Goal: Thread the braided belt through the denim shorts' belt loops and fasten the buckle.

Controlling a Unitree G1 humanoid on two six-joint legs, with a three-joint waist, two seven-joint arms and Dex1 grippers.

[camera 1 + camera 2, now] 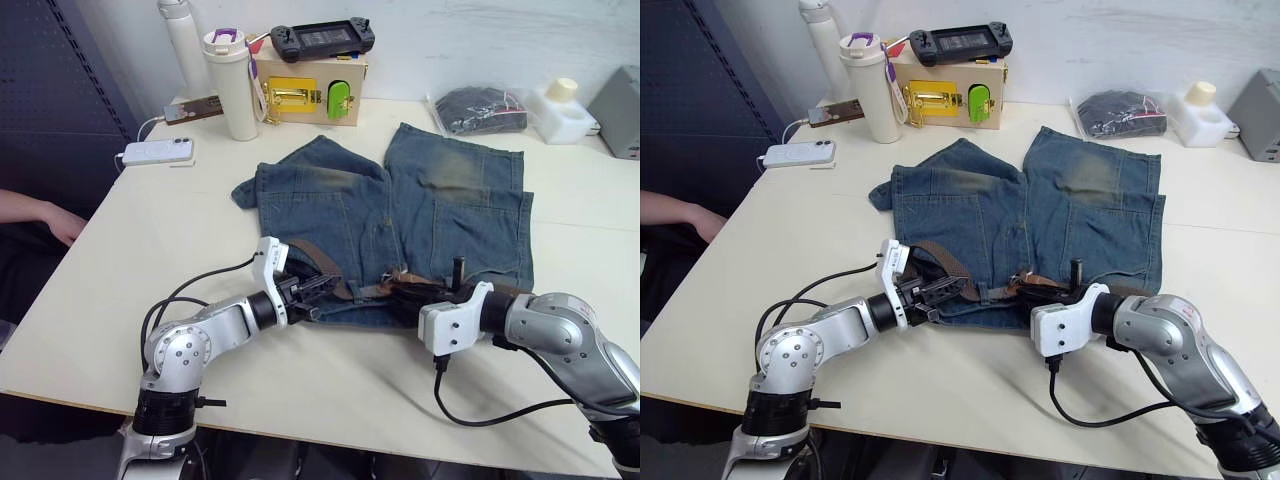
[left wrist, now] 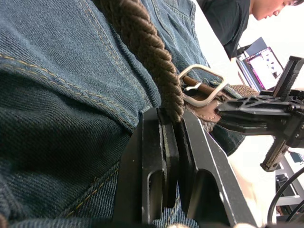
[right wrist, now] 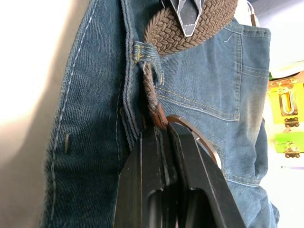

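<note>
The denim shorts (image 1: 400, 215) lie flat on the table (image 1: 150, 260), waistband toward me. The braided belt (image 1: 322, 258) runs along the waistband. My left gripper (image 1: 312, 290) is shut on the belt's woven strap (image 2: 142, 42) at the waistband's left part. My right gripper (image 1: 400, 293) is shut on the belt's brown end right by the silver buckle (image 2: 202, 85), near the waistband's middle. In the right wrist view the thin brown strand (image 3: 153, 97) leads from my fingers up to a belt loop (image 3: 142, 54), with the buckle (image 3: 199, 142) beside them. The two grippers are a hand's width apart.
Along the table's far edge stand a white tumbler (image 1: 232, 85), a yellow-fronted box (image 1: 305, 95) with a game controller (image 1: 322, 40) on top, a black bundle in a clear bag (image 1: 480, 108) and a white container (image 1: 560, 110). A phone (image 1: 158, 152) lies at far left. A person's hand (image 1: 40, 220) rests left of the table.
</note>
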